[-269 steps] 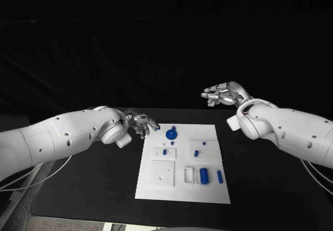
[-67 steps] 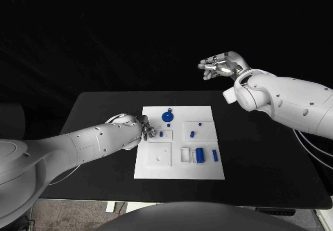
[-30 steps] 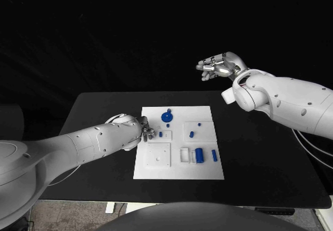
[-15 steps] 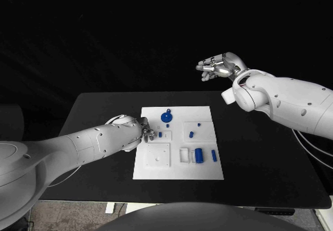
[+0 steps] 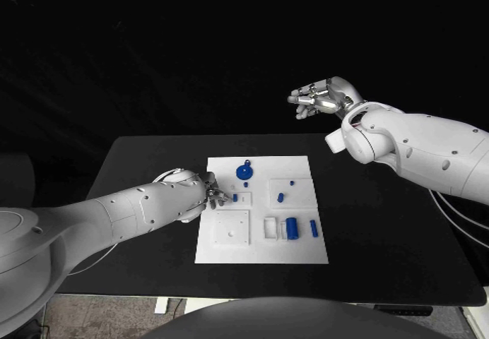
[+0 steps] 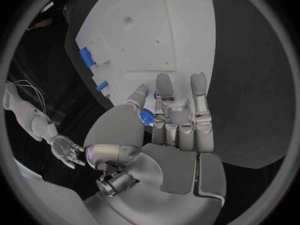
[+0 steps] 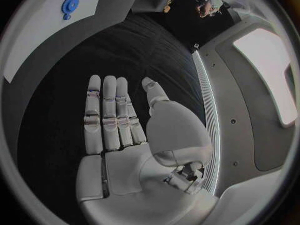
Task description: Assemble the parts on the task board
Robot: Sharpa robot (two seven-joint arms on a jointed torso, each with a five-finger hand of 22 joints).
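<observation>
The white task board lies mid-table with blue parts on it: a round disc, a thick cylinder, a thin peg and several small pieces. My left hand hovers low at the board's left edge beside a small blue piece. In the left wrist view its fingers stretch out over the board, with that piece between thumb and fingers, and no grip on it is visible. My right hand is raised beyond the table's far edge, with its fingers straight and nothing in it.
The black table surrounds the board, with bare surface on both sides and in front. Two white raised blocks sit on the board's near half. The right wrist view shows the board and disc far off.
Since the oldest frame the camera has shifted. The left hand now sits lower, at the board's left edge. Over the last second the left hand's fingers have shifted, while the right hand has stayed still.
</observation>
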